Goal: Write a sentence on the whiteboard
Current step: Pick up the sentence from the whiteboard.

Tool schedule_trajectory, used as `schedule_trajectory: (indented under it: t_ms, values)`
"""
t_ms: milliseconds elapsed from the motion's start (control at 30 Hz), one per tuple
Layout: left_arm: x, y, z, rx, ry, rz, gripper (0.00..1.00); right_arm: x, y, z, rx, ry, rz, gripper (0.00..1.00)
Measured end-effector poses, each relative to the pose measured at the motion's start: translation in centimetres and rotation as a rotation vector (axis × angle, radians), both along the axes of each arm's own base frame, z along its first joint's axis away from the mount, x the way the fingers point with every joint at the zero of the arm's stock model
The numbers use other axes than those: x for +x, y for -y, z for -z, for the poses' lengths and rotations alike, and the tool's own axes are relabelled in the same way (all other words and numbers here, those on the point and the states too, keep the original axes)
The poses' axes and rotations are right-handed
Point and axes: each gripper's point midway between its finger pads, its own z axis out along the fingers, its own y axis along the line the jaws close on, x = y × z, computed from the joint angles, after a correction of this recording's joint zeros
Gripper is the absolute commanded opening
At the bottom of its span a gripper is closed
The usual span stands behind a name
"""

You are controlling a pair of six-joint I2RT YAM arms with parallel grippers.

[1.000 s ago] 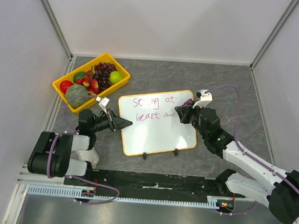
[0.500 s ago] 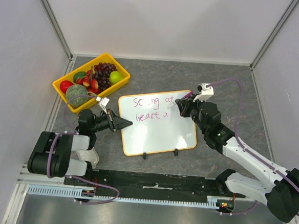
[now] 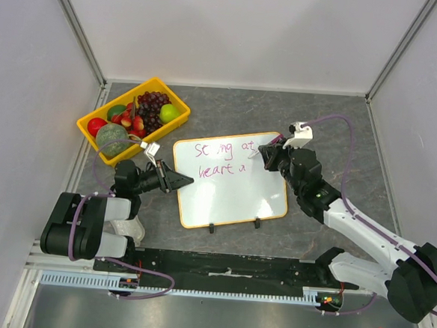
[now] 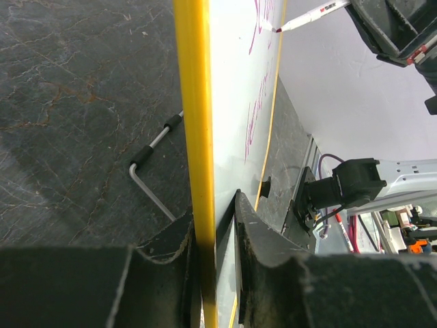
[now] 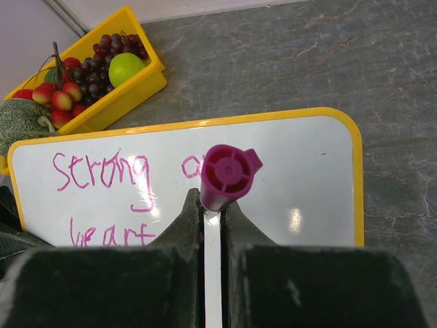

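The sentence (image 5: 102, 171) is unfinished: magenta handwriting reads "Strong at" on the far line, and "heart a" on the near line, with bare white to the right of that last letter. It sits on the whiteboard (image 3: 231, 199), which is mid-desk, just near-right of the yellow fruit tray (image 3: 179, 110).

The right hand (image 3: 267, 158) is clamped on a magenta marker (image 5: 227, 174), barrel between its fingers. The tip points down at the board just right of the "a"; whether it touches the surface cannot be told. The left hand (image 3: 186, 180) is closed on the board's left frame edge, one finger on each face, bracing it.

The step in hand looks like carrying on the second-line word. To do it well, the tip should meet the board lightly and square. Strokes should be small and run rightward along the baseline of "heart", leaving room before the right frame. The left hand's pinch should not slacken, since marker pressure could slide or tip the board on the desk (image 3: 333, 134).
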Motion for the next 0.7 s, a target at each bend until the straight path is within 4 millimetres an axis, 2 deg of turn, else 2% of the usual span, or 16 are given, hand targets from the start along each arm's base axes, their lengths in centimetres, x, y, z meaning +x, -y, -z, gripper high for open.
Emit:
schedule_trajectory:
  t_ms: [167,700]
  values:
    - [0.0,0.0,0.0,0.0,-0.001,0.0,0.02,-0.3,0.0,0.9,-0.005,-0.012,-0.008,0.0]
    - [0.0,0.0,0.0,0.0,-0.001,0.0,0.02,-1.7,0.0,2.1,0.012,-0.027,-0.052,0.0]
